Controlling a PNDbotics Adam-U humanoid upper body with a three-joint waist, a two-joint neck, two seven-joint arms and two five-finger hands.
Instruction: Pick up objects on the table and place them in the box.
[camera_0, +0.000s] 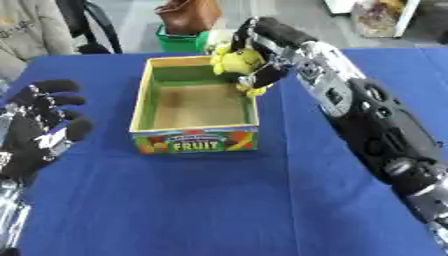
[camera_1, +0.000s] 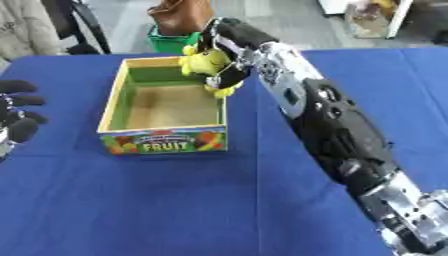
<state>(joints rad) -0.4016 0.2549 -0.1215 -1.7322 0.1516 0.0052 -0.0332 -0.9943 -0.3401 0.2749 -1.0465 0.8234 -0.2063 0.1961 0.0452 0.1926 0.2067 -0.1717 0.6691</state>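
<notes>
The right hand (camera_0: 259, 65) grasps a yellow toy (camera_0: 236, 62), fingers curled round its middle, above the far right corner of the box (camera_0: 194, 137), which stands near the bench's (camera_0: 219, 200) far edge. The toy looks light and soft, best held round its body; its long axis runs roughly upright, heading unclear. The left hand (camera_0: 39, 130) rests open at the bench's left edge.
</notes>
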